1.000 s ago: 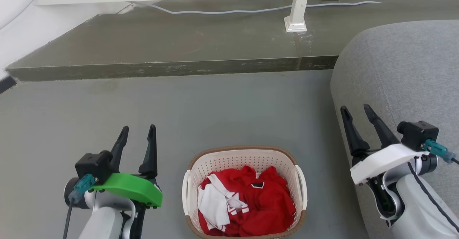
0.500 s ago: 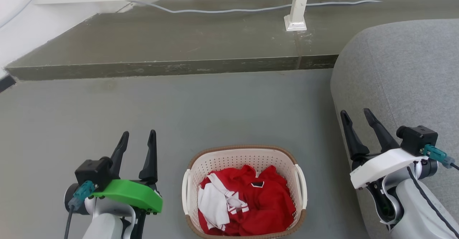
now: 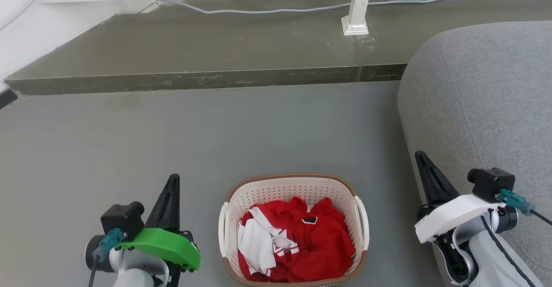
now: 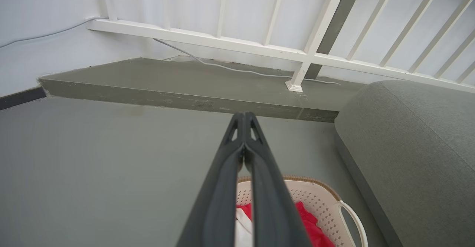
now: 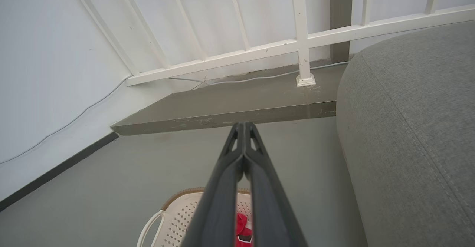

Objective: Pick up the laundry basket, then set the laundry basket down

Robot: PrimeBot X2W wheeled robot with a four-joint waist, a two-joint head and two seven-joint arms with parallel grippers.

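Note:
The laundry basket (image 3: 293, 192) stands on the grey floor at the bottom middle of the head view, cream-white and perforated with a brown rim, holding red and white clothes. Its white handles show on both sides. My left gripper (image 3: 172, 179) hangs to the basket's left, shut with nothing between its fingers. My right gripper (image 3: 420, 157) hangs to the basket's right, beside the sofa, also shut and empty. Neither touches the basket. The left wrist view shows the basket partly behind my left gripper (image 4: 244, 115). The right wrist view shows the basket partly behind my right gripper (image 5: 243, 125).
A grey sofa (image 3: 483, 88) fills the right side, close to my right arm. A raised concrete step (image 3: 215, 80) crosses the back, with a white railing (image 3: 358, 15) and a grey cable (image 3: 276, 10) on it. Open floor lies ahead of the basket.
Both grippers have gone from open to shut and have dropped lower in the head view. The basket has stayed in place.

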